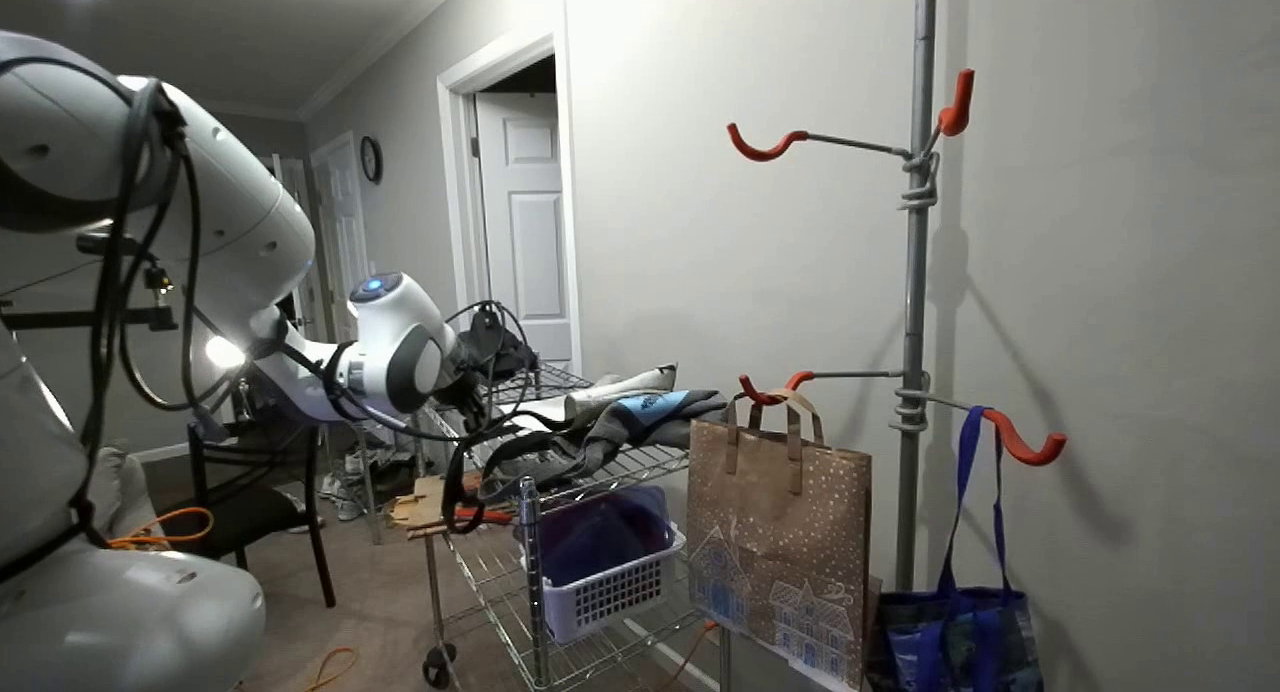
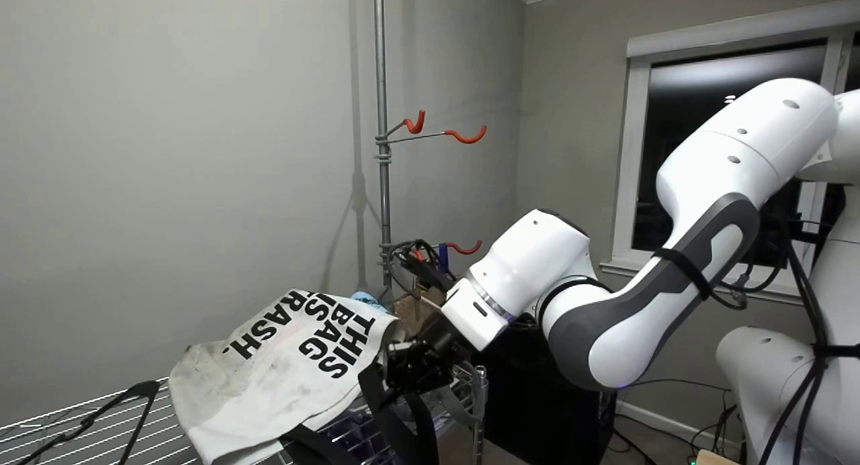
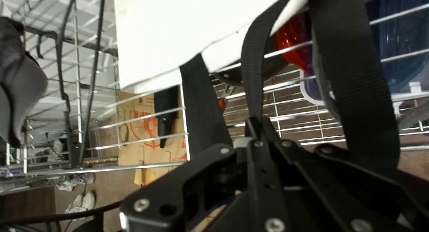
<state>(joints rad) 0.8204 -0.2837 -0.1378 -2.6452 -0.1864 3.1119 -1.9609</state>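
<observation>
My gripper [image 3: 258, 123] is shut on a narrow length of black strap [image 3: 253, 74], whose lower part disappears between the fingertips. The strap runs up to a white cloth bag [image 3: 174, 31] lying on the wire shelf. In an exterior view this bag [image 2: 289, 364] shows bold black lettering. A wide black band [image 3: 352, 74] hangs to the right of the jaws, and a shorter band [image 3: 204, 101] passes on their left. In both exterior views the gripper [image 2: 396, 372] is low at the shelf's edge, beside the bag. Beyond the white cloth lies a grey fabric item [image 1: 600, 442] with a light blue patch.
Below the top shelf stands a white basket [image 1: 615, 592]. A brown paper bag [image 1: 775, 532] and a blue bag [image 1: 960, 632] hang from hooks on a metal pole [image 1: 915, 272]. Black hangers [image 2: 101, 418] and a dark cap [image 1: 495, 347] rest on the rack.
</observation>
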